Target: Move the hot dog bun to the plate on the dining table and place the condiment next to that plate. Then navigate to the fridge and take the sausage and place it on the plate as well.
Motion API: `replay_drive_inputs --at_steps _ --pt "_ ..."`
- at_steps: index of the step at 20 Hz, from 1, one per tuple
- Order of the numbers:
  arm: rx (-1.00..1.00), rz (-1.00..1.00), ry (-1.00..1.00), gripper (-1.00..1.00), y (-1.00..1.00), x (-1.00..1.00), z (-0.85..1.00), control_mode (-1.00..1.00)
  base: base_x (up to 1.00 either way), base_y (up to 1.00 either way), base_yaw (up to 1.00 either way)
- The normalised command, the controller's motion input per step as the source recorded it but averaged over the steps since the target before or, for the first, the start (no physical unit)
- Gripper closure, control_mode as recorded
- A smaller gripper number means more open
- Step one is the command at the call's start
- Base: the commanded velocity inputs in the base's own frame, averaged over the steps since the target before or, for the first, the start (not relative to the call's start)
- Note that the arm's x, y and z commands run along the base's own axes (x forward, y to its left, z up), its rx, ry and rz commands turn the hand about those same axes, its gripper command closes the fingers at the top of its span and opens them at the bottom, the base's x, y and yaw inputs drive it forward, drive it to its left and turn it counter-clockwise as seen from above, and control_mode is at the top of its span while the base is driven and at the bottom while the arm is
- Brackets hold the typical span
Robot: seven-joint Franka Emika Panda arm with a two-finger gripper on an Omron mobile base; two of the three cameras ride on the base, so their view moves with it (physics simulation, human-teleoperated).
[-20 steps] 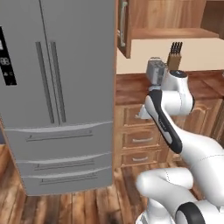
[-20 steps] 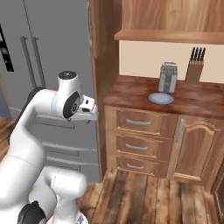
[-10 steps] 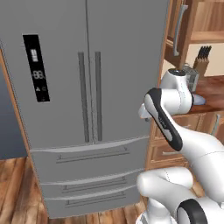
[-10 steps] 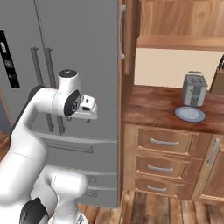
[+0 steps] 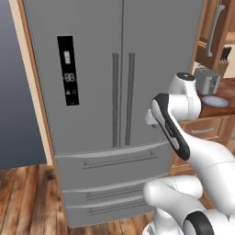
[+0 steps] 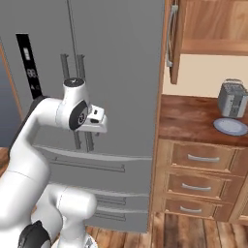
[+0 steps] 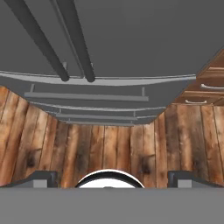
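Fridge [image 5: 114, 105]: tall, smooth grey metal, both doors closed, two long vertical bar handles [image 5: 122, 98] meeting at centre, drawers below. Gripper [image 7: 112, 177] hangs empty before it, dark fingertips spread wide over plank wood floor [image 7: 109, 148]. Sausage not visible.

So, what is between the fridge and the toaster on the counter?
In the right base view, between the fridge and the toaster lies bare wooden counter; the blue-grey plate sits just before the toaster.
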Motion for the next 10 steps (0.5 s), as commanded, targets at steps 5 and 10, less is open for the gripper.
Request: replay_drive_inputs --at_steps 5,10 --pt "0.00 0.00 0.00 -1.00 0.00 0.00 0.00 1.00 0.00 0.42 0.00" --pt "0.00 0.00 0.00 -1.00 0.00 0.00 0.00 1.00 0.20 0.33 0.02"
